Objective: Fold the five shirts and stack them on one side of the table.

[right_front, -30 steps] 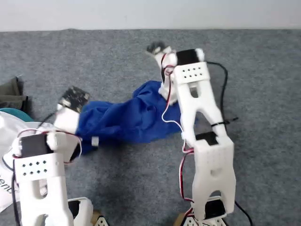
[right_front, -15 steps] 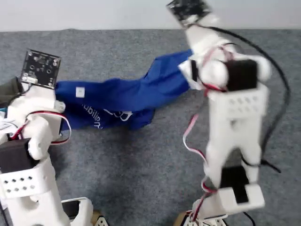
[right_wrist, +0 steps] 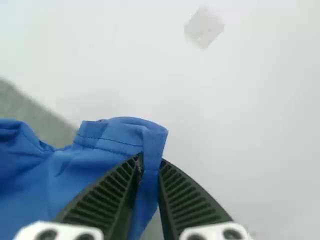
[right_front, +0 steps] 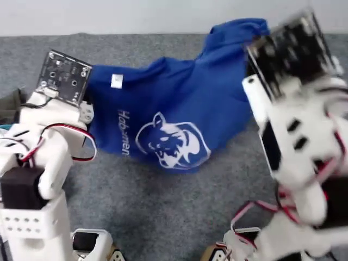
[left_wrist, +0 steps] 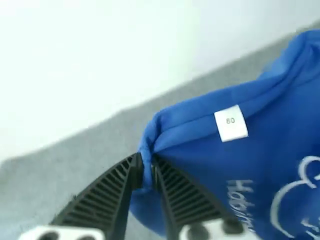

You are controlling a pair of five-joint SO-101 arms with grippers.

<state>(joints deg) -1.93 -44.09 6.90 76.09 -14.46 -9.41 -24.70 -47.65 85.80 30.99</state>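
While the shirt [right_front: 174, 117] hangs spread between my two claws, the step in hand is, as I judge it, the opening-out that precedes the first fold.

Shirt: blue, raised off the table [right_front: 163, 217], print side toward the high camera, neck label showing near my left side, lower hem drooping toward the grey surface.

Left claw [left_wrist: 144, 162]: closed narrow on one upper corner of the cloth, with a fold of fabric pinched between the ribbed jaws.

Right claw [right_wrist: 149, 161]: likewise clamped on the opposite corner (a hemmed edge runs through the jaws).

Next move, in my estimate: lower both claws together, hold the cloth taut, lay it flat, then release. Uneven descent would likely wrinkle it.

An olive garment [right_front: 12, 104] lies at the table's left edge, well apart.
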